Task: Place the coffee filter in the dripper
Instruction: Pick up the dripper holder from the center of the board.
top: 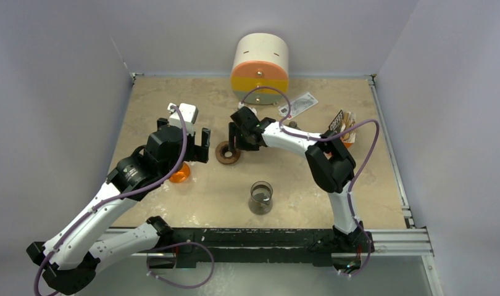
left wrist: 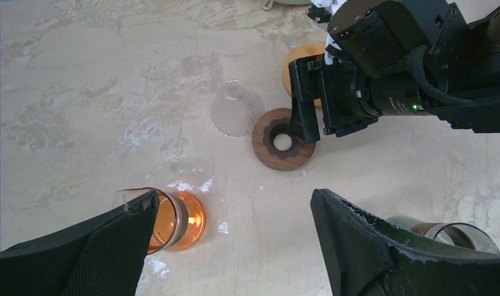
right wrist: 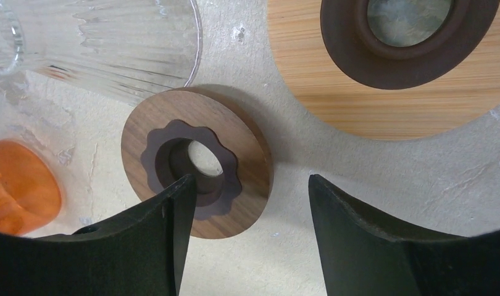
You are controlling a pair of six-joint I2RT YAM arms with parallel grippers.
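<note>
The dripper (left wrist: 235, 111) is a clear ribbed glass cone standing upside down on the table, also at the top left of the right wrist view (right wrist: 105, 43). Just beside it lies a dark wooden ring (left wrist: 283, 139) with a hole in the middle. My right gripper (right wrist: 249, 185) hovers open right over this ring (right wrist: 235, 160), one finger above the hole, holding nothing. My left gripper (left wrist: 235, 197) stands wide open and empty, nearer the front, with an orange glass (left wrist: 173, 219) under its left finger. I cannot make out the coffee filter in any view.
A light wooden disc with a dark ring (right wrist: 408, 37) lies behind the wooden ring. A glass beaker (top: 260, 197) stands at centre front. At the back are a big cream and orange cylinder (top: 260, 65) and a flat packet (top: 299, 103), and at the right is an orange holder with things in it.
</note>
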